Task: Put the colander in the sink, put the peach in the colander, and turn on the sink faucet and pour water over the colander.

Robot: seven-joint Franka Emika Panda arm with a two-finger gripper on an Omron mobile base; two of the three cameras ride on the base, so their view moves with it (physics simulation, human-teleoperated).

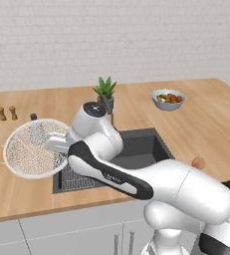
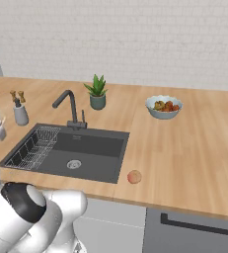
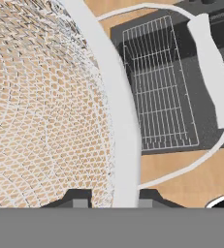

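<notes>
Starting at the left, you have the colander pinched by its rim: in the hand view the gripper has its two tips closed on either side of the white rim, so it is clamped on the colander. In the left base view the bowl looks tilted and raised off the wooden counter, sitting left of the sink with its right edge over the basin's left end. The grip is on a thin edge of a wide, light bowl, so your main risk, as I judge it, is the colander twisting or slipping out of the jaws if you swing it quickly. Its loop handle could also snag on the wire rack as you lower it. Moving right, the rack fills the sink's left part, so a drop there may leave the colander sitting crooked. Try to keep it clear of the sink faucet and its spout. The faucet stands at the back edge, with the soap dispenser and potted plant near it, all things a wide swing might knock. Further right, the peach lies on the counter just beside the sink's front right corner, near the counter edge, and a careless pass could roll it off. The fruit bowl is well apart at the back.
</notes>
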